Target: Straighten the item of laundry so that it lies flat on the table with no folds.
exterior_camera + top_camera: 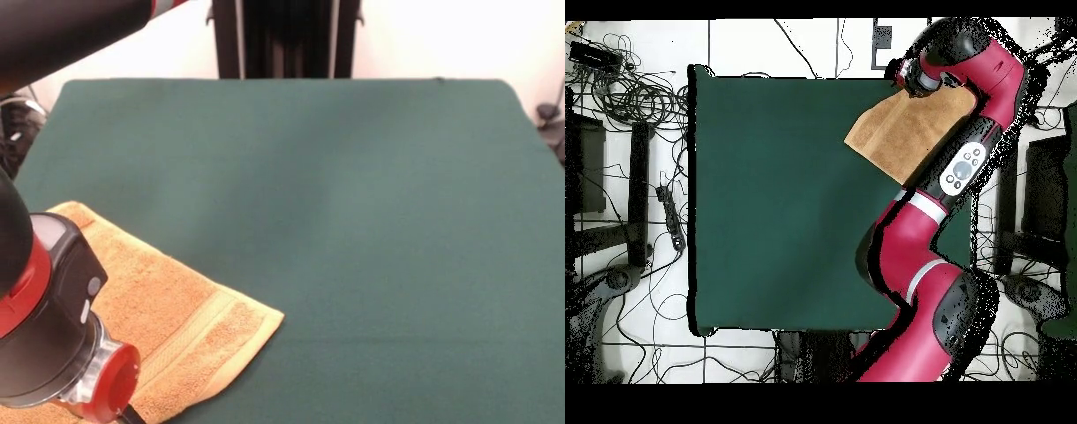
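Towel out toward a table corner, arm over it, flattening not confirmed.

1 orange-tan towel [177,327] lies at about 7 o'clock on the green table [353,221] in the front view, at about 1 o'clock from overhead. The visible part looks flat, 1 ribbed band showing, but the arm [965,170] hides the rest, so folds may remain. 1 arm, 1 gripper [915,78] above the towel's far edge; open or closed, I cannot tell.
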